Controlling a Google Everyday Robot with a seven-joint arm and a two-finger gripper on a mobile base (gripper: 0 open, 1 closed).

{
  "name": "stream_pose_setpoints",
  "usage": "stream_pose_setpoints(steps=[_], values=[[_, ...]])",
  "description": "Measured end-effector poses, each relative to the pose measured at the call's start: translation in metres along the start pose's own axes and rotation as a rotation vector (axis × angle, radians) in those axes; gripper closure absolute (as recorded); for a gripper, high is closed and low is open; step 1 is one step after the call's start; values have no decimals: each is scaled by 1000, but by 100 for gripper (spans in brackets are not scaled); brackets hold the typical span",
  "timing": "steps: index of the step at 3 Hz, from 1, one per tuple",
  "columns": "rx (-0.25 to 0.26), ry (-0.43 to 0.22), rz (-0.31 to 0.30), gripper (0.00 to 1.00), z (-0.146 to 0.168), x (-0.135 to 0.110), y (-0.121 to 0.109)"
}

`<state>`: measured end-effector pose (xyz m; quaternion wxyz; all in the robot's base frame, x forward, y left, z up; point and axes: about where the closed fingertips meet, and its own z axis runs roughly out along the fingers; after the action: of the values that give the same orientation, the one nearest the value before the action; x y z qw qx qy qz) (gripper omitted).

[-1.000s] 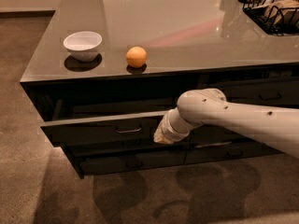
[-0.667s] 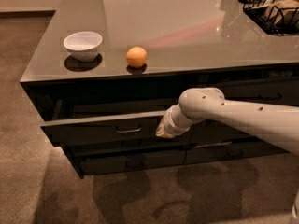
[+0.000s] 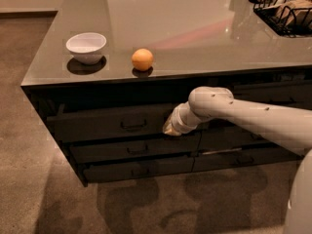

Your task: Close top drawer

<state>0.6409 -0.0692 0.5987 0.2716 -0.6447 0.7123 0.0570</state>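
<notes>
Below the counter (image 3: 204,28), hand (image 3: 170,128) at top drawer (image 3: 97,123).

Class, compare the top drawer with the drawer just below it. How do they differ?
The top drawer stands pulled out; the drawer below sits further in. The gripper is at the top drawer's front, towards its right end; nothing touches the drawer below. Both have dark fronts with small bar handles.

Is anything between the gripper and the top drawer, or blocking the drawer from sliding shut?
Nothing visible. The gripper is at the right end of the top drawer, seemingly touching its front. The drawer juts out slightly, and its dark opening shows no object.
</notes>
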Motion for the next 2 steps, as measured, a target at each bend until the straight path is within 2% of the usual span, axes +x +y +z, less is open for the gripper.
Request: stream_pose_setpoints(steps=[2], values=[[51, -37, -28, 100, 7, -15, -35]])
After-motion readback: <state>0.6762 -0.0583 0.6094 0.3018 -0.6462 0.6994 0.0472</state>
